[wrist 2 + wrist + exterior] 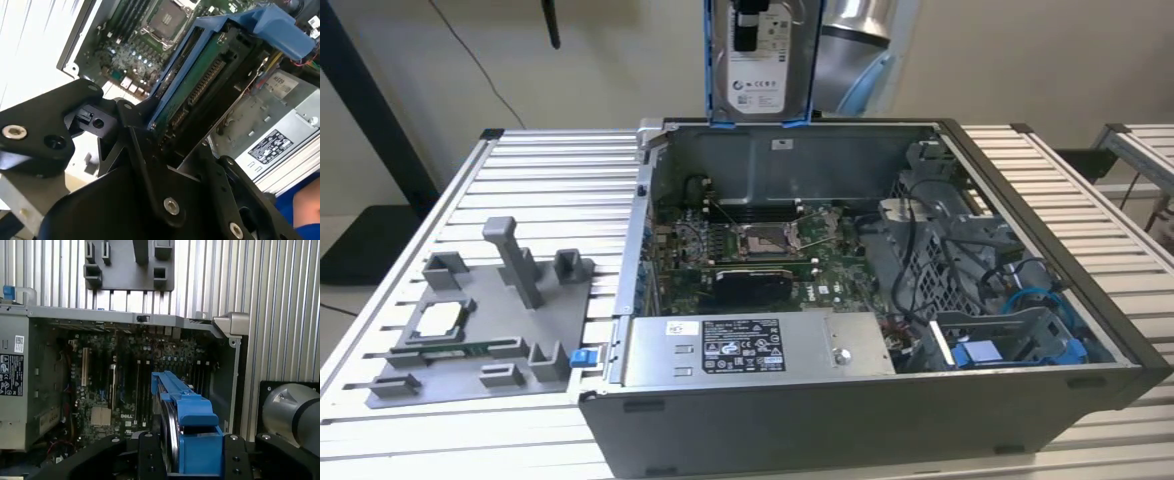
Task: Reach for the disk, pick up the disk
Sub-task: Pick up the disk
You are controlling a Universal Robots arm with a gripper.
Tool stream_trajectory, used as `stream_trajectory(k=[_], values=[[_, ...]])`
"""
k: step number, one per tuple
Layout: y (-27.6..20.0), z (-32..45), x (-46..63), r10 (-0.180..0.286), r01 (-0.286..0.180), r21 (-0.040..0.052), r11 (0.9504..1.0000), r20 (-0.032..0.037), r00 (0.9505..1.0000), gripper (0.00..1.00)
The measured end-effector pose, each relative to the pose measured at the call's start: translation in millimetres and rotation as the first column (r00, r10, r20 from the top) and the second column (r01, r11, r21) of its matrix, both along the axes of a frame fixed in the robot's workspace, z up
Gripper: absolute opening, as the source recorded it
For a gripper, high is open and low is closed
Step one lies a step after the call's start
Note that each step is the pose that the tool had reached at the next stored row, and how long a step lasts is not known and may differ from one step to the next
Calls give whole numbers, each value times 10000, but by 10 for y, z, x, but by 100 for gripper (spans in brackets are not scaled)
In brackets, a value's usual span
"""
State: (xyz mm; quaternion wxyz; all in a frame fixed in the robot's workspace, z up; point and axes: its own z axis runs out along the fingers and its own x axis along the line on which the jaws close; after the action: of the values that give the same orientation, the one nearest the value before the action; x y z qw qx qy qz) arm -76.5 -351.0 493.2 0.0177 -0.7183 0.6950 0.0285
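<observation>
My gripper is clamped on the disk, one black finger on each flat side, jaws narrowed to the drive's thickness. In the first wrist view the disk sits edge-on between them, its blue caddy pointing down toward the motherboard.

In the exterior view the one disk hangs upright, clear above the far wall of the open computer case, white label toward the camera. My silver arm segment comes down from above, just beside it on the exterior view's right.

Below me is one case, lying on its side, with one processor socket, one power supply and one blue bracket. The slatted table also carries one grey fixture plate on the exterior view's left, with one small square chip on it. A blue sleeve shows in the second wrist view.
</observation>
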Motion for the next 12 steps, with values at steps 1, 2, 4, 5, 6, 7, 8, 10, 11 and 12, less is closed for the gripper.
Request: stream_trajectory(k=[1, 2, 4, 5, 6, 7, 8, 10, 11, 12], values=[[0, 0, 36, 0, 0, -1, 10000, -1, 10000, 0], [0, -1, 75, 0, 0, 0, 10000, 0, 10000, 0], [-1, -2, 148, 0, 0, 0, 10000, 0, 10000, 0], [-1, -3, 186, 0, 0, 0, 10000, 0, 10000, 0], [-2, -3, 223, 0, 0, 0, 10000, 0, 10000, 0], [-2, -3, 261, 0, 0, 0, 10000, -1, 10000, 0], [-3, -4, 295, 0, 0, -1, 10000, -1, 10000, 0], [-4, -5, 362, 0, 0, -1, 10000, -1, 10000, 0], [-6, -7, 391, -2, 2, 0, 10000, 0, 10000, 0], [-6, -9, 413, -9, 9, 1, 10000, 0, 10000, 0]])
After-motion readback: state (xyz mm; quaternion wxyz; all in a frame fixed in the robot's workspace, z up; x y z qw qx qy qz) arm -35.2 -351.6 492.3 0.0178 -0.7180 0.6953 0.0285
